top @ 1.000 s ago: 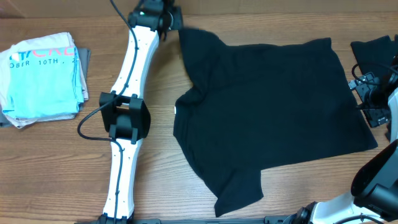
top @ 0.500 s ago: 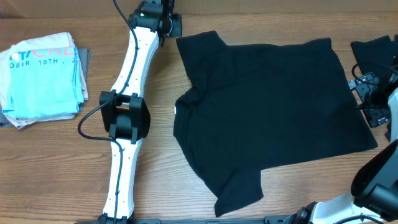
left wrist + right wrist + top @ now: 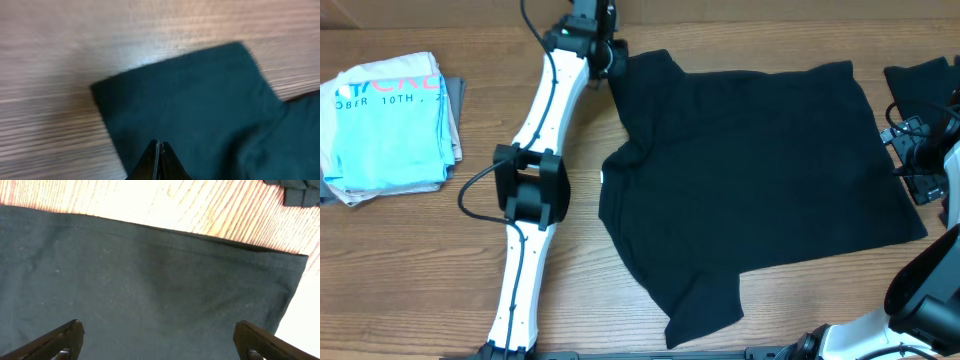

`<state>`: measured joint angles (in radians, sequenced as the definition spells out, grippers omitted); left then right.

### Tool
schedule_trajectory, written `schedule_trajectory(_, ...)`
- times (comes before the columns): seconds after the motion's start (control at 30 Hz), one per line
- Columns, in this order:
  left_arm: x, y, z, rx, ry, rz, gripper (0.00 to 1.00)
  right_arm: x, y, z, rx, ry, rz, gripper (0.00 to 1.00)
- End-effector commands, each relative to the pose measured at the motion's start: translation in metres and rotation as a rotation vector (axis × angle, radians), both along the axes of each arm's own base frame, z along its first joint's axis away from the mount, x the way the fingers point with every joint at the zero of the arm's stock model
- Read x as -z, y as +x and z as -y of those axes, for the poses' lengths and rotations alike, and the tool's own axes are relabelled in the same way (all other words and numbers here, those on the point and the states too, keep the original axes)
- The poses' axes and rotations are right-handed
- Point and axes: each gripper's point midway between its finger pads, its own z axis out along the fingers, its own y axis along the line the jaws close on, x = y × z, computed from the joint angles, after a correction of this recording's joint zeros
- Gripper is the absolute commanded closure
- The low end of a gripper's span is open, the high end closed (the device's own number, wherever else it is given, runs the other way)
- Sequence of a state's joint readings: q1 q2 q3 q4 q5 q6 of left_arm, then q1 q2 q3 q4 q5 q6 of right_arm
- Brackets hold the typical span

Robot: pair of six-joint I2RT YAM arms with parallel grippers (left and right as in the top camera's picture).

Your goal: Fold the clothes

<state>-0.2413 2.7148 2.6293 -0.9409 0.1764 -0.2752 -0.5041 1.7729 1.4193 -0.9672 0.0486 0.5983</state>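
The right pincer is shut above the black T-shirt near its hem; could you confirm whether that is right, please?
Not quite: the right pincer is open, jaws wide apart, above the black T-shirt near its hem; the right wrist view shows it.

Wood-grain table (image 3: 400,260), brown. Spread flat on it, centre to right: black T-shirt (image 3: 760,170), collar toward the left, both short sleeves laid out. Near the left edge, well apart: folded light-blue T-shirt (image 3: 385,130), printed lettering up, stacked on grey cloth (image 3: 457,95). Far right edge: second black garment (image 3: 920,80), partly cut off.
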Motion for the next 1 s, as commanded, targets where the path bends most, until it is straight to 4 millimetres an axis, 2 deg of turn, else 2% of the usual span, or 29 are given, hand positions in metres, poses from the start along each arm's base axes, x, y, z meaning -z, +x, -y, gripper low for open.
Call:
schedule_trajectory(0.0,0.043,-0.008,0.003,-0.009,0.001,-0.076,0.96,-0.004,0.003,0.002,-0.004,-0.01,0.013,0.0)
schedule_trajectory(0.03,0.049,-0.008,0.001,-0.014,0.014,-0.082,0.96,-0.004,0.003,0.002,-0.004,-0.01,0.013,0.0)
schedule_trajectory(0.2,0.052,-0.005,-0.014,-0.054,0.078,-0.075,0.96,-0.004,0.003,0.002,-0.004,-0.01,0.012,0.0)
schedule_trajectory(0.53,0.066,-0.006,-0.018,-0.065,0.102,-0.081,0.96,-0.004,0.003,0.002,-0.003,-0.01,0.013,0.0)
schedule_trajectory(0.73,0.072,0.011,-0.039,-0.112,0.181,-0.009,0.96,-0.004,0.003,0.002,-0.004,-0.01,0.013,0.0)
schedule_trajectory(0.97,0.081,0.04,-0.034,-0.064,0.178,0.154,0.96,-0.004,0.003,0.002,-0.004,-0.01,0.013,0.0)
